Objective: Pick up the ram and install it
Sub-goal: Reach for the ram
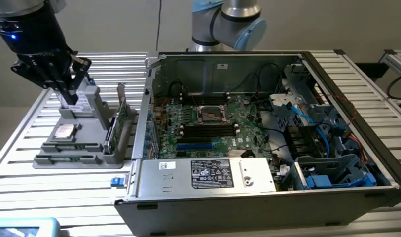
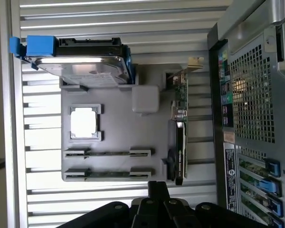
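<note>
Two ram sticks stand on edge in slots along one edge of the grey holder tray [image 2: 147, 142], one ram stick [image 2: 107, 153] beside the other [image 2: 107, 173]. In the exterior view the ram [image 1: 68, 159] sits at the tray's near end. My gripper [image 1: 70, 98] hangs above the tray's near end, away from the hard drive, with its dark fingers [image 2: 157, 190] together and nothing between them. It is well above the ram and apart from it. The open computer case [image 1: 266, 197] shows the motherboard's black memory slots [image 1: 207, 129].
The tray also holds a silver hard drive [image 2: 85, 69] in a blue caddy, a CPU [image 2: 85, 122] and an upright green expansion card [image 2: 180, 128]. The case's rear wall [image 2: 251, 95] stands right beside the tray. Cables and drive cages fill the case's right side in the exterior view.
</note>
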`<state>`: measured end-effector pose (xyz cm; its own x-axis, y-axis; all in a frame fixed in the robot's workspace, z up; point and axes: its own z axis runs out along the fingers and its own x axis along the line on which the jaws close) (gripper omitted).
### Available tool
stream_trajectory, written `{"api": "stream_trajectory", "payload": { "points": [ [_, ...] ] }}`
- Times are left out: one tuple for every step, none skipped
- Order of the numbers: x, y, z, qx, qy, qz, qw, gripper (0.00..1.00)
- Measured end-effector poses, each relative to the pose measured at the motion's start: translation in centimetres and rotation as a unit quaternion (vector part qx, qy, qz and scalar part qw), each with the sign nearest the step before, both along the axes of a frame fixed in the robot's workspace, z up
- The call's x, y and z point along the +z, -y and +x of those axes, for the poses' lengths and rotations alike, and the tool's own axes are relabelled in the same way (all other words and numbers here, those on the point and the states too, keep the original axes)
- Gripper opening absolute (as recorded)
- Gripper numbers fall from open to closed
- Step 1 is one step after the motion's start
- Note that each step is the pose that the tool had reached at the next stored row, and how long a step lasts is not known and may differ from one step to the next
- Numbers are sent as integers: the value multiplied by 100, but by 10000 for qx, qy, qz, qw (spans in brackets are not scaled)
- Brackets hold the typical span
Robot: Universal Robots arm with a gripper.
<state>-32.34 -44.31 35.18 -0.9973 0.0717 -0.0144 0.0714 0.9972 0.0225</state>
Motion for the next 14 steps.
{"api": "stream_trajectory", "payload": {
  "points": [
    [-14,4,-41,0,1,0,10000,11],
    [-30,7,-82,0,2,-1,10000,11],
    [-48,9,-121,0,3,0,10000,11],
    [-65,10,-152,0,2,0,10000,11],
    [-84,11,-176,0,2,-1,10000,11],
    [-103,11,-192,0,3,0,10000,11],
    [-121,11,-204,0,3,0,10000,11],
    [-138,12,-216,0,2,0,10000,11],
    [-156,12,-230,0,2,-1,10000,11],
    [-175,12,-250,0,1,-1,10000,11],
    [-191,12,-266,0,2,0,10000,11],
    [-202,12,-277,0,3,0,10000,11],
    [-207,12,-282,0,3,0,10000,11],
    [-207,13,-282,0,1,-2,10000,11]
  ]
}}
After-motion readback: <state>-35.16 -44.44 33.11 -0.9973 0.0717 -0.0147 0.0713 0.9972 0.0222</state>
